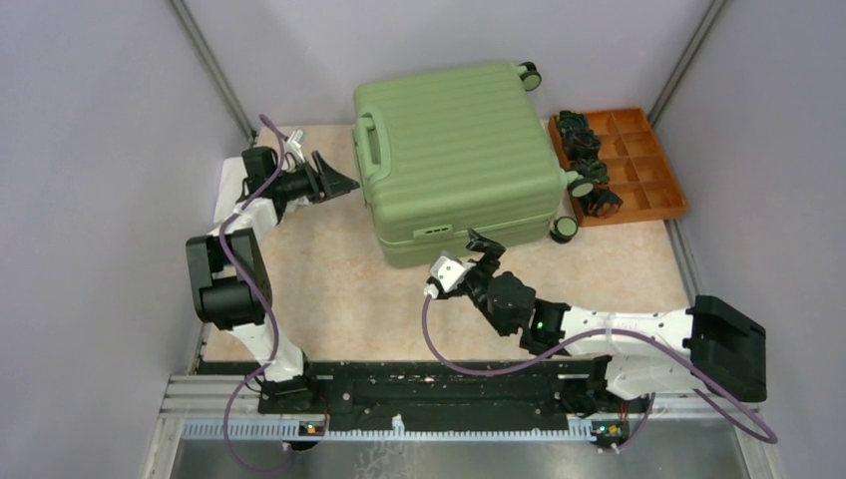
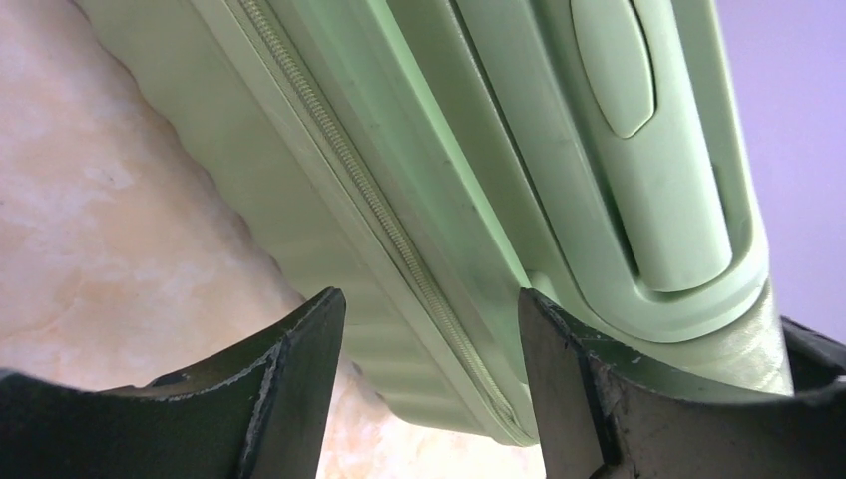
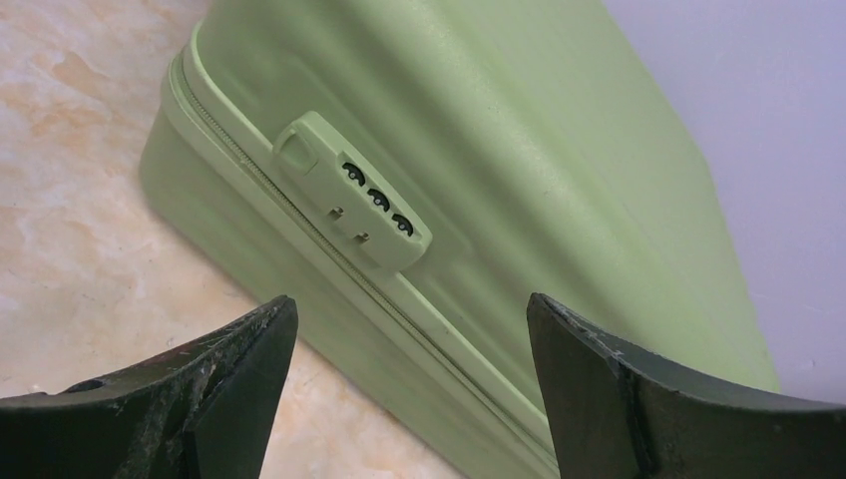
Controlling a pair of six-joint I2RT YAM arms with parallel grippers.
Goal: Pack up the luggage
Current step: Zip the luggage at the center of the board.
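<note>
The light-green ribbed suitcase (image 1: 459, 160) lies flat and closed on the table, its handle (image 1: 371, 143) on the left side and its wheels on the right. My left gripper (image 1: 344, 183) is open, just left of the suitcase's left side. In the left wrist view the zipper seam (image 2: 399, 249) and the handle (image 2: 619, 60) fill the frame between my open fingers (image 2: 299, 379). My right gripper (image 1: 486, 246) is open at the suitcase's front edge. The right wrist view shows the combination lock (image 3: 364, 205) and the zipper line ahead of the open jaws.
An orange compartment tray (image 1: 653, 165) with several dark items (image 1: 589, 165) stands right of the suitcase. Grey walls close in the left, back and right sides. The beige tabletop (image 1: 329, 289) lies in front of the suitcase.
</note>
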